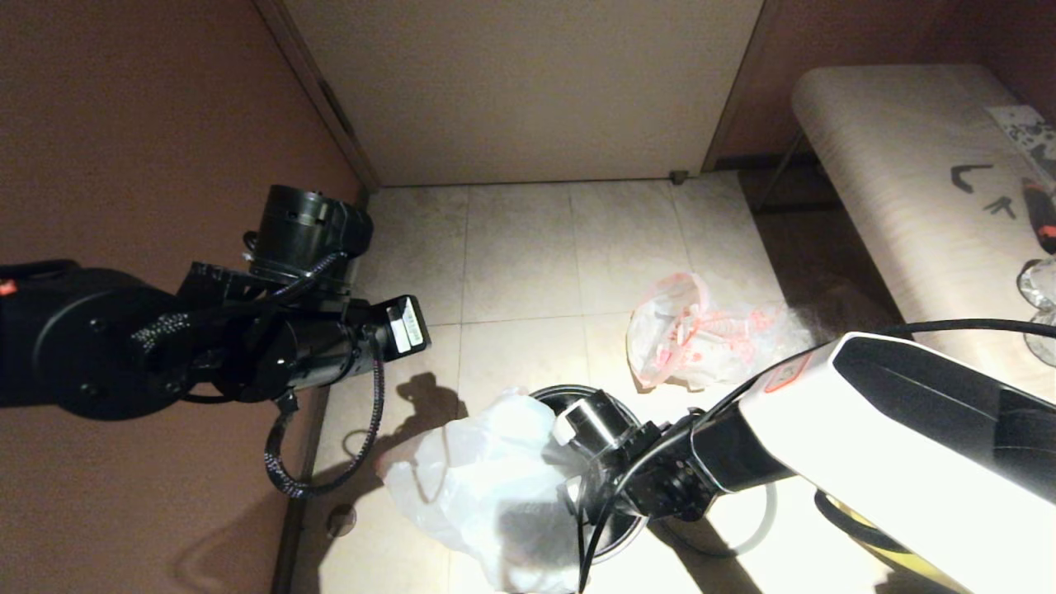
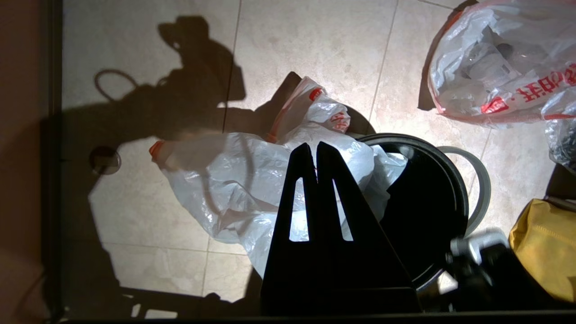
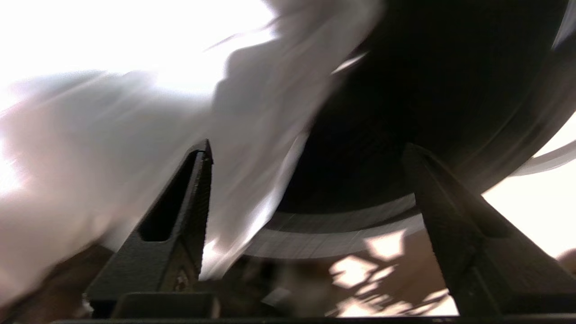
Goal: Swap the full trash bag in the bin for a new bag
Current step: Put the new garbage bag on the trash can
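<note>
Floor [image 1: 528, 247] first: full trash bag [image 1: 701, 334] lying at 2 o'clock from the bin [image 2: 427, 198]. New bag [image 1: 487, 487] draped over the bin's 9 o'clock rim. Right gripper [image 3: 310, 180] spread wide at the bin, holding nothing; left gripper [image 2: 317, 150] pinched together, empty, above.

The small round black bin [image 1: 615, 528] stands upright on the floor. The thin, smooth white plastic bag [image 1: 483, 487] drapes over its rim, mostly outside. The lumpy translucent bag with red print [image 1: 701, 334] lies near the bin, apart.

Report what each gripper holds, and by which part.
Nothing held. The right gripper is open beside the new bag at the bin; the left gripper is shut, empty.
</note>
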{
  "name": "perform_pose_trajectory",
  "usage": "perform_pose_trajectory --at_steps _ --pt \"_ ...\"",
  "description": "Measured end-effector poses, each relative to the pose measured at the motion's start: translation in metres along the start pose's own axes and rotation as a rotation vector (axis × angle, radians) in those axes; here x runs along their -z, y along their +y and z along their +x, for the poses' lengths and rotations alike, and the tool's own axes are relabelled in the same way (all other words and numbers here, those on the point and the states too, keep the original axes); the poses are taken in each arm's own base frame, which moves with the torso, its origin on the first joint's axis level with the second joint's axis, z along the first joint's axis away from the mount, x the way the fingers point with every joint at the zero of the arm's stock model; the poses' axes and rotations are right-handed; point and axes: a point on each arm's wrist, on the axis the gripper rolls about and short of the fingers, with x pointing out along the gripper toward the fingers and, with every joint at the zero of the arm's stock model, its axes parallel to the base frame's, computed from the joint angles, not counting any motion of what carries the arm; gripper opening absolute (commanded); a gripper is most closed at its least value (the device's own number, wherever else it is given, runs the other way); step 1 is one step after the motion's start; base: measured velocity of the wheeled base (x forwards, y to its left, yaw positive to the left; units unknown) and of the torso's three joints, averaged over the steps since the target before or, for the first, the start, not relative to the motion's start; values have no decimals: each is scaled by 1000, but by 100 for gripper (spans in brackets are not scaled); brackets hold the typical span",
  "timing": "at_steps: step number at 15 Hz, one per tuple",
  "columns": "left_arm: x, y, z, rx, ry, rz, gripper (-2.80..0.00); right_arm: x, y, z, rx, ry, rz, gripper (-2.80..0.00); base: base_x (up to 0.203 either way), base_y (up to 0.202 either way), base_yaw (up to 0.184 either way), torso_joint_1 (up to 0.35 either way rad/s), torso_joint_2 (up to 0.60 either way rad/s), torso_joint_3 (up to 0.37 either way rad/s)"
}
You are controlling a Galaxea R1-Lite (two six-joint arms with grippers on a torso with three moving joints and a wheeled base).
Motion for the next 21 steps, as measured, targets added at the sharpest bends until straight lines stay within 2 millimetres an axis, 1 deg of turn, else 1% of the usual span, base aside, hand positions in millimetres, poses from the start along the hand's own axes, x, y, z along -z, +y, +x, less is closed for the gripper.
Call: perform_pose_trajectory --at_steps 1,5,7,8,11,12,13,15,17,19,21 --pt "1 0 0 -2 4 2 -280 4 6 -10 -36 7 19 -280 0 0 0 0 0 0" --pt "1 1 5 -16 15 4 -280 8 20 -34 -86 5 51 -280 0 0 0 0 0 0" --pt "4 1 8 -22 25 8 -280 19 25 -40 -92 31 60 -280 0 0 0 0 0 0" --pt "5 -1 10 -21 31 11 -280 27 25 -40 -88 51 66 -280 0 0 0 0 0 0" --pt "10 -2 16 -29 46 13 -280 50 24 -32 -73 127 83 -280 0 0 0 0 0 0" --pt "10 -2 18 -32 49 14 -280 54 24 -31 -87 150 82 -252 0 0 0 0 0 0" --pt "12 -3 20 -35 54 16 -280 58 26 -30 -95 163 89 0 0 0 0 0 0 0" --pt "16 -3 26 -44 69 22 -280 65 34 -32 -122 190 112 0 0 0 0 0 0 0" --pt "19 -5 30 -48 80 28 -280 66 39 -28 -139 177 119 0 0 0 0 0 0 0" --pt "21 -5 32 -52 86 32 -280 66 47 -21 -161 141 123 0 0 0 0 0 0 0" --pt "22 -5 35 -54 91 34 -280 70 49 -10 -142 135 120 0 0 0 0 0 0 0"
